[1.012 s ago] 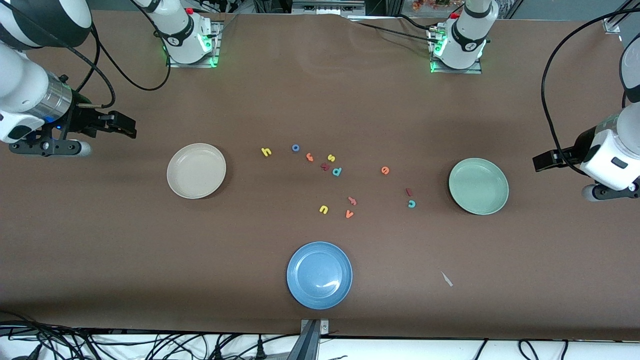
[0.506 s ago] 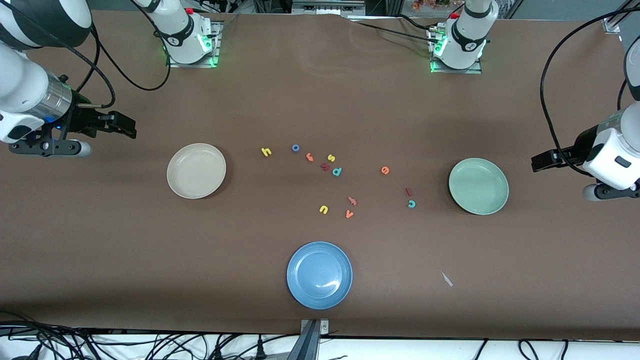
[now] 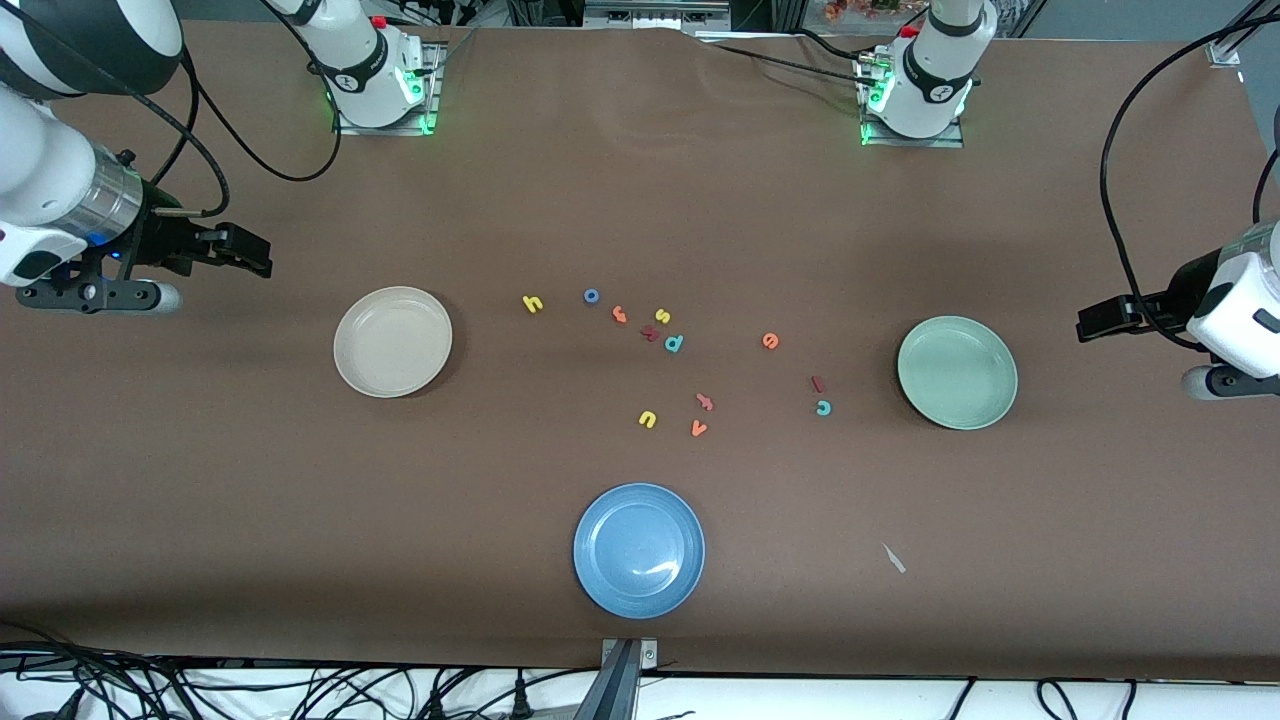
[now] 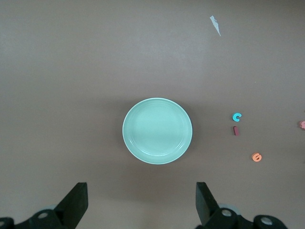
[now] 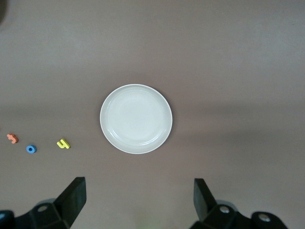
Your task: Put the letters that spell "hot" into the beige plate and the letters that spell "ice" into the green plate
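The beige plate [image 3: 392, 342] [image 5: 136, 119] and the green plate [image 3: 957, 372] [image 4: 157, 131] both lie bare. Between them the letters are scattered: yellow h [image 3: 533, 303] [image 5: 63, 143], blue o [image 3: 591, 295] [image 5: 31, 149], orange t [image 3: 619, 314] [image 5: 12, 138], orange e [image 3: 769, 341] [image 4: 257, 157], dark red i [image 3: 817, 384] [image 4: 235, 130], teal c [image 3: 823, 407] [image 4: 237, 116]. My right gripper [image 3: 245, 252] [image 5: 138, 202] hangs open over bare table beside the beige plate, toward the right arm's end. My left gripper [image 3: 1100, 320] [image 4: 141, 205] hangs open over bare table beside the green plate, toward the left arm's end.
A blue plate [image 3: 639, 550] lies nearest the front camera. Other letters sit among the task's: yellow s [image 3: 662, 316], dark red x-like one [image 3: 650, 333], teal p-shaped one [image 3: 674, 343], salmon one [image 3: 704, 402], orange v [image 3: 698, 428], yellow u [image 3: 647, 419]. A pale scrap [image 3: 893, 558] lies near the table's front edge.
The left arm has drifted a little outward, toward its end of the table. The right arm and all letters stay put.
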